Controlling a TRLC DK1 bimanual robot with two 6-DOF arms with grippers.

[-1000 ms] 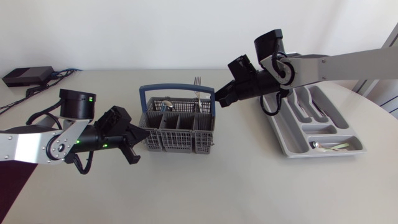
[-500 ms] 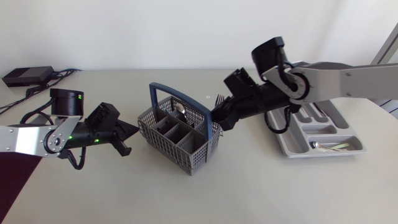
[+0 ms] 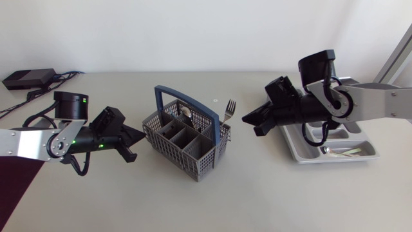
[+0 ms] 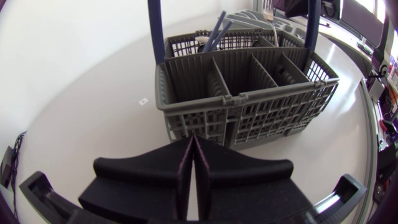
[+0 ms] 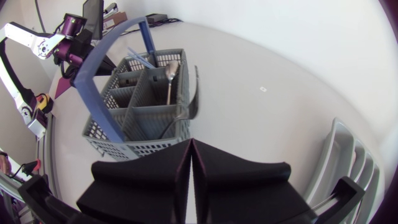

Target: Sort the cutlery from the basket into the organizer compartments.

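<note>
The basket was grey, and its walls had a pattern of little square holes, like a net. Its tall handle was dark blue. The fork standing in it was shiny silver, and so was the spoon. Two thin sticks in the basket were blue. The organizer was pale grey all over. The table was a plain creamy white. The left gripper and the right gripper were dull black. The left arm and the right arm were silver-grey with black joints, and small green lights glowed on the left arm.
</note>
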